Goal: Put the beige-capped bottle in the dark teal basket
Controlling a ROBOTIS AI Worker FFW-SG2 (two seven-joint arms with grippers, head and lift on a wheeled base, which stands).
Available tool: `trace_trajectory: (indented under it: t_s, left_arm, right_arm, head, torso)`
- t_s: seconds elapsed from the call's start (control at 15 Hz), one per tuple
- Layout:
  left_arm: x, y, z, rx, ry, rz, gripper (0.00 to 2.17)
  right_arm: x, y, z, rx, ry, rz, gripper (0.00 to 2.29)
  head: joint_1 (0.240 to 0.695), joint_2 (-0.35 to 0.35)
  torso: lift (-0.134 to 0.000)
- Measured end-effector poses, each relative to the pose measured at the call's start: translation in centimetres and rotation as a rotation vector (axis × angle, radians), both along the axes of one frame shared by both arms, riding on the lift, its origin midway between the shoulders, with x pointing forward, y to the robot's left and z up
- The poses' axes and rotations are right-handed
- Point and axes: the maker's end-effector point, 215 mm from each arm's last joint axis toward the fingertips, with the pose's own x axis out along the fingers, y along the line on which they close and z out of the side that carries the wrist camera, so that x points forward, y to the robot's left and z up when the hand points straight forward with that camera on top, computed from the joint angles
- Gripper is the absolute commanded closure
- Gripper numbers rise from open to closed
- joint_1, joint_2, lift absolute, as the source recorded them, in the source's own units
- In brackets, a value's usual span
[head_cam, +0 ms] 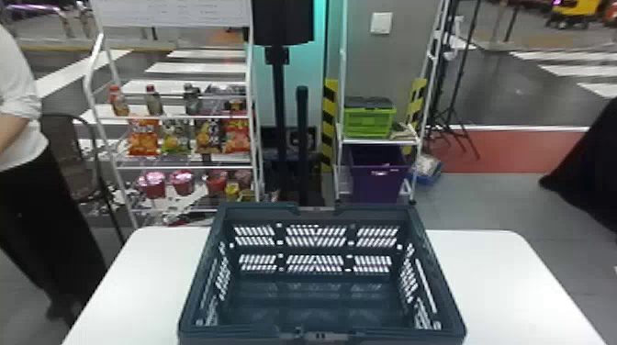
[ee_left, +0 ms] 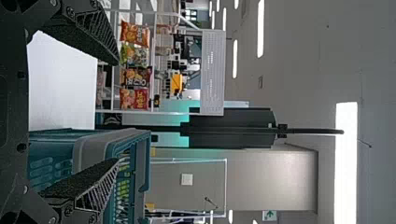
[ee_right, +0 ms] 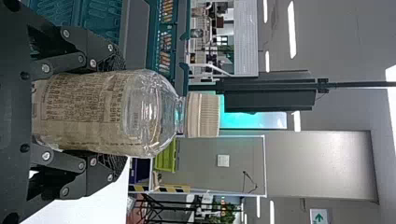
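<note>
Right wrist view: the right fingers [ee_right: 86, 44] were found pinching the beige-capped bottle [ee_right: 107, 114], its cap [ee_right: 203, 115] beyond their tips; the dark teal basket [ee_right: 100, 18] stood near them. The left fingers [ee_left: 86, 182] were spread, the basket partly behind one.

clear glossy plastic bottle [ee_right: 156, 112], ridged matt beige cap [ee_right: 202, 115], dark teal plastic basket [head_cam: 323, 334], smooth white tabletop [head_cam: 496, 275]
</note>
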Motion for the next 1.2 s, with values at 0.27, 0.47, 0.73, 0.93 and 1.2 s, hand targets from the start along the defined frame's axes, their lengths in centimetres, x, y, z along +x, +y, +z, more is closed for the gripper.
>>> trace_trajectory:
  t_s: [0.27,0.47,0.73,0.93,1.2]
  left_arm:
    - [0.0,0.0,0.0,0.000,0.000,0.000,0.15]
    - [-0.1,0.0,0.0,0.001,-0.001,0.000,0.15]
    - [-0.2,0.0,0.1,0.001,-0.010,-0.001,0.15]
    - [-0.3,-0.1,0.2,0.002,-0.013,-0.005,0.15]
    - [-0.6,-0.1,0.3,0.005,-0.016,-0.009,0.15]
  right_arm:
    - [-0.1,0.0,0.2,-0.001,-0.003,0.001,2.28]
    - [-0.1,0.2,0.9,-0.001,-0.014,0.004,2.28]
    - [0.6,0.7,3.3,0.001,-0.051,0.013,2.28]
    - [2.6,1.7,6.1,0.009,-0.067,0.035,2.28]
    - [6.1,3.1,8.6,0.022,-0.044,0.062,2.28]
  head:
    - [0.499,0.000]
    - [0.499,0.000]
    - [0.499,0.000]
    - [0.499,0.000]
    - [0.499,0.000]
  torso:
    - [0.000]
    - [0.000]
    - [0.000]
    - [0.000]
    - [0.000]
